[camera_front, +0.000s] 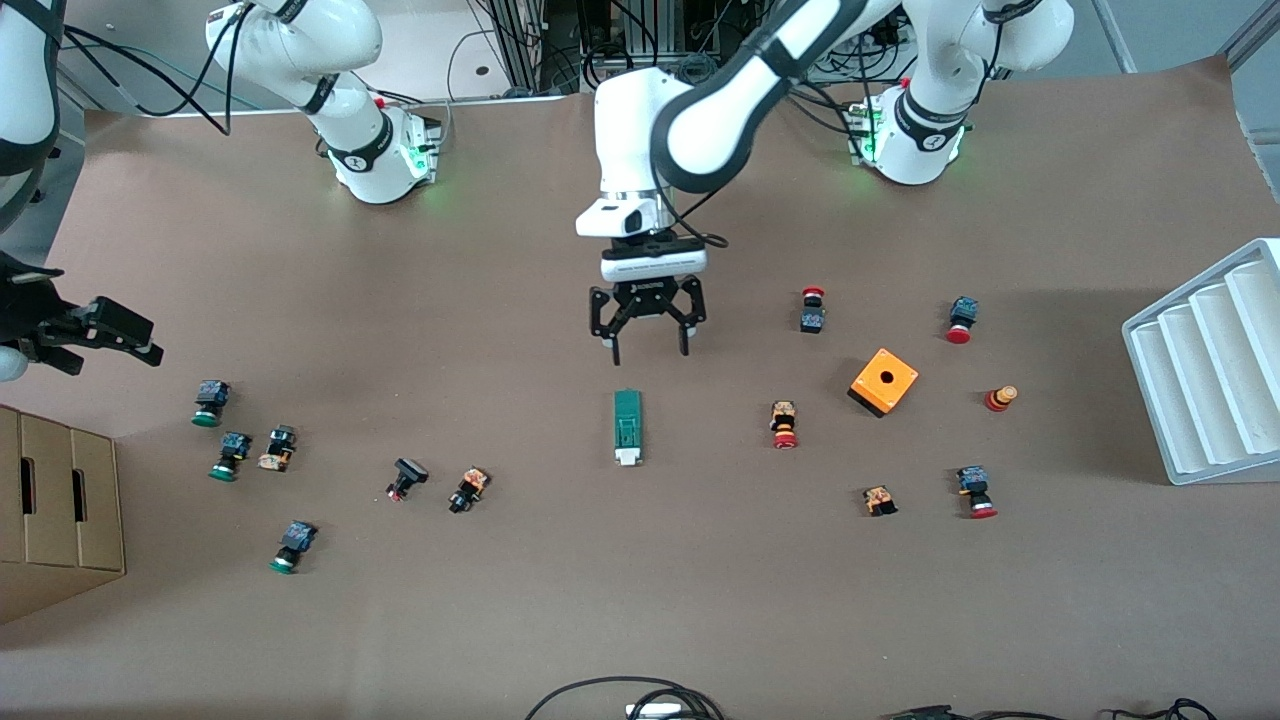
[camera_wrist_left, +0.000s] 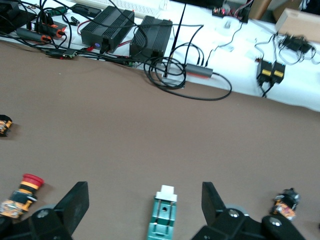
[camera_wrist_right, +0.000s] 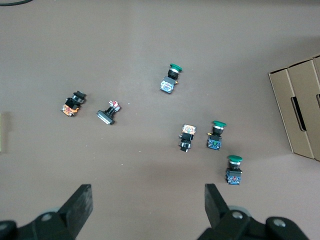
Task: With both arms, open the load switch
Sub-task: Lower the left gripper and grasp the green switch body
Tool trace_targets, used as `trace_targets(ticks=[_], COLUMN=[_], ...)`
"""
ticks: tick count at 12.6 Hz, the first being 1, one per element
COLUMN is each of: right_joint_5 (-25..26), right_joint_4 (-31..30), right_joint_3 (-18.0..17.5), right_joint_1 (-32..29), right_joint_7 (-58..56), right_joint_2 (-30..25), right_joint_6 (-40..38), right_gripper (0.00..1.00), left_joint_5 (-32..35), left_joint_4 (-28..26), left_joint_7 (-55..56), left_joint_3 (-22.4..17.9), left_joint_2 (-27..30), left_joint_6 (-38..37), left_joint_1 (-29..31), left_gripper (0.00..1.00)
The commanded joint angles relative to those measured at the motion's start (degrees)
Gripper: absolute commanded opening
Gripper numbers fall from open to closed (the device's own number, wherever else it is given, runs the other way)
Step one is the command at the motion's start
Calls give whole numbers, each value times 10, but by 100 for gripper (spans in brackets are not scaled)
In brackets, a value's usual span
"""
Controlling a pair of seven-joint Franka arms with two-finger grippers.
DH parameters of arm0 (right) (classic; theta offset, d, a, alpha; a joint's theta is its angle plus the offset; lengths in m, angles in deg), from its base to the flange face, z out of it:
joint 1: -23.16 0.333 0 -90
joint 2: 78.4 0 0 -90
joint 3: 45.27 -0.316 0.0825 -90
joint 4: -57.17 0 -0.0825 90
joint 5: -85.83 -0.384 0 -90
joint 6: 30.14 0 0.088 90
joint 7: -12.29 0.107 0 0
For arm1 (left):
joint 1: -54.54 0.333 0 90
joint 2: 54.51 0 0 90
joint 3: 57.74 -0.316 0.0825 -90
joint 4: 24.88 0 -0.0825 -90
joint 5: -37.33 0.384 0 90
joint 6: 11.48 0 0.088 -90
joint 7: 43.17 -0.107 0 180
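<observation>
Here the left arm reaches out from its base at the top of the front view, its forearm angled across toward the middle of the table and its wrist turned down at a slant. The left gripper hangs over bare brown table, fingers slanting down and spread wide with nothing between them. The load switch lies flat just nearer the front camera than that gripper — a slim green block with its white tab end toward the camera, its long side running away from the camera toward the robots' bases. In the left wrist view the load switch sits between the two black fingers, clear of both.

The right arm bends up and out of the frame near its base; its right gripper shows at the edge of the front view at the right arm's end of the table, held above the surface beside the cardboard box. Its fingers are also wide apart and empty — the right wrist view looks down between them on a scatter of green push buttons and the corner of the cardboard box.

An orange box with a hole sits toward the left arm's end, with red-capped buttons around it and a white tray at the table's edge.
</observation>
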Motion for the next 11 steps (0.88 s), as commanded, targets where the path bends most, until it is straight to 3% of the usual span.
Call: trace_targets(ticks=[1, 4, 11], right_joint_5=[6, 6, 6], right_joint_4=[8, 8, 9], right_joint_3=[0, 0, 0], right_joint_1=[1, 1, 0], right_joint_7=[1, 1, 1], right_joint_2=[5, 5, 6], right_joint_6=[4, 4, 3], right_gripper=[100, 100, 100], left_joint_5=[73, 162, 234], left_joint_4=[26, 40, 77], left_joint_7=[86, 180, 218], left_joint_3=[-1, 24, 26], left_joint_2=[-39, -97, -190], left_joint_6=[-49, -111, -162], left_joint_1=[-24, -36, -66], left_gripper=[99, 100, 99])
